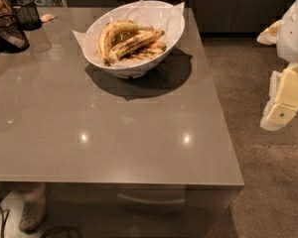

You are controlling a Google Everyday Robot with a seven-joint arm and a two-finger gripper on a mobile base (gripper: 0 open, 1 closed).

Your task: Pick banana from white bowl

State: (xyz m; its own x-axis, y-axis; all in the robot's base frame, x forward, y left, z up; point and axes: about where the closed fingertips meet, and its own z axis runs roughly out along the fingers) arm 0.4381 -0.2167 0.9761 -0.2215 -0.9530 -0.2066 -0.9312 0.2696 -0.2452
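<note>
The white bowl (166, 36), lined with crinkled white paper, stands at the back middle of the grey table (114, 133). In it lie several bananas. The slim overripe banana (137, 42), streaked brown-black, lies diagonally across the middle. A plumper, cleaner yellow banana (108, 34) curves along its left side. My gripper (280, 114), white and cream, hangs at the right edge of the camera view. It is off the table, over the floor, well to the right of the bowl and lower in the view.
Two black mesh holders (26, 11) (7, 32) stand at the table's back left corner. Dark cabinets run along the back. Carpet floor lies to the right of the table. A person's shoe (32, 214) shows at the bottom left.
</note>
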